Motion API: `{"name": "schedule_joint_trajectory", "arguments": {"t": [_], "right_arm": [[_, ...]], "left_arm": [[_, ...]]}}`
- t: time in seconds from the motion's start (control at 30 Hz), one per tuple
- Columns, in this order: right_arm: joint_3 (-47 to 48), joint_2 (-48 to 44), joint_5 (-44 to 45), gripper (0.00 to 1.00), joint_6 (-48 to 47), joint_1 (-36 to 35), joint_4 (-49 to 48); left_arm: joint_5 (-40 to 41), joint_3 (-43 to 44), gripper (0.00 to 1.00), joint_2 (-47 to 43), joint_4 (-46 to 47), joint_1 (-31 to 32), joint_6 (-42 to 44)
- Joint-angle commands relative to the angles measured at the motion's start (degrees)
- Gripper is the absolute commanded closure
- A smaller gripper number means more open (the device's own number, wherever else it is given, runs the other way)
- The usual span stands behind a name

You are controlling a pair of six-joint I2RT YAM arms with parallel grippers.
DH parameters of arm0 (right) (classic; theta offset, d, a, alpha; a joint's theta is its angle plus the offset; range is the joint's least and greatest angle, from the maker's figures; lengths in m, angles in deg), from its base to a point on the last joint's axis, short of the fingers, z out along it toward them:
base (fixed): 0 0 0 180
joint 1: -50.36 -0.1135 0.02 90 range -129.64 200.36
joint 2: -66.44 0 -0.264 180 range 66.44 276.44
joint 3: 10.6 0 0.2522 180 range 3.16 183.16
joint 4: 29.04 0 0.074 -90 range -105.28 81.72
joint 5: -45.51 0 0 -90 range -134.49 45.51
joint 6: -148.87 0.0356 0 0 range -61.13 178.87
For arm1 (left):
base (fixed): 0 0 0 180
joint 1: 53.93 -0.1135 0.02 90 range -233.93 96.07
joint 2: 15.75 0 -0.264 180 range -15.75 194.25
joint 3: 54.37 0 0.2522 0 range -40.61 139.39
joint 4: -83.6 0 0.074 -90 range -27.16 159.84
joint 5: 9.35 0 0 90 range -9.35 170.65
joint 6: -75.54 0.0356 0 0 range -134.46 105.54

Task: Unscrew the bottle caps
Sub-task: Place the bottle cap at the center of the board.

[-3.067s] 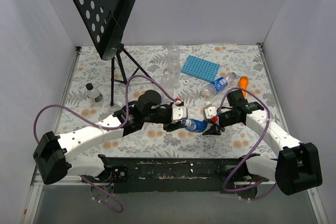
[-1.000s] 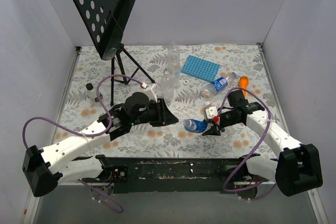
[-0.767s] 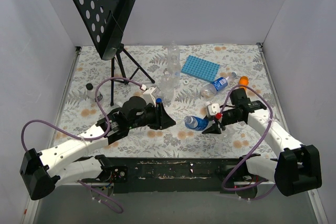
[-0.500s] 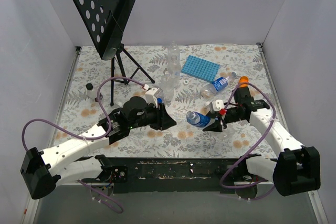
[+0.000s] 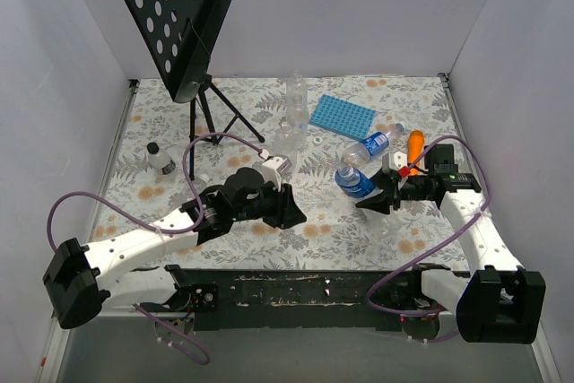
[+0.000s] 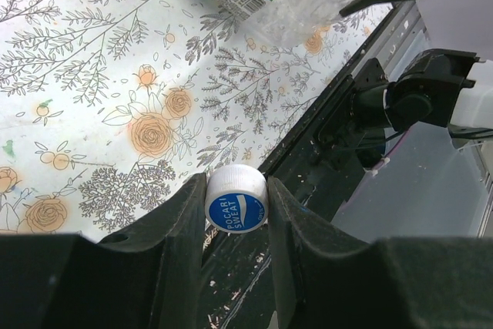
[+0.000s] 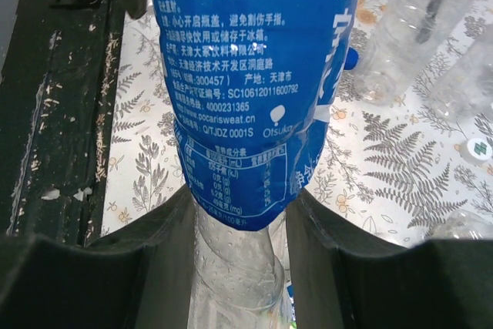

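Nearest to me, the left gripper (image 5: 289, 211) hangs over the front part of the floral cloth (image 5: 161, 118), left of centre. In the left wrist view its jaws are pressed against both sides of a cap (image 6: 236, 204). The cap is white, its blue top faces the camera, and it is held clear of the cloth, above the cloth's near edge.

To the right and a little farther back, the right gripper (image 5: 375, 198) is clamped on the blue-labelled bottle (image 5: 356, 182). The right wrist view shows the fingers (image 7: 150, 267) gripping the clear crinkled section just past the label, with the bottle (image 7: 246, 75) raised off the cloth. Its neck carries no cap. The cap and this bottle are well apart.

Just behind the held bottle, a second labelled bottle (image 5: 370, 146) lies on its side. The orange stick (image 5: 415, 143) lies near it on the right.

Farther back, the blue tray (image 5: 342, 117) rests flat on the cloth. A cluster of clear bottles (image 5: 292, 112) stands just left of it.

At the left side of the cloth, a small dark-capped bottle (image 5: 160, 159) stands upright. The music stand (image 5: 184, 29) occupies the far left corner.
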Motion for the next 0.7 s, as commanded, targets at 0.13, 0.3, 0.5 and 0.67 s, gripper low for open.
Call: {"name": "schedule_joint_trajectory", "arguments": {"t": [0.13, 0.3, 0.5, 0.67], "right_arm": [[1.43, -2.03, -4.96, 0.83, 8.57, 6.34, -6.79], [0.20, -3.70, -3.91, 0.83, 15.77, 9.68, -13.02], [-1.21, -5.02, 0.74, 0.83, 28.60, 12.32, -25.16], [-0.51, -4.32, 6.54, 0.83, 37.31, 12.68, -33.68]], "left_arm": [[2.39, 4.45, 1.00, 3.30, 0.88, 3.06, 3.83], [3.97, 7.00, 1.00, 6.90, 0.97, 4.47, 5.94], [4.76, 11.83, 1.00, 11.82, 2.55, 5.09, 8.13], [7.04, 17.18, 1.00, 17.53, 1.94, 5.09, 11.56]]}}
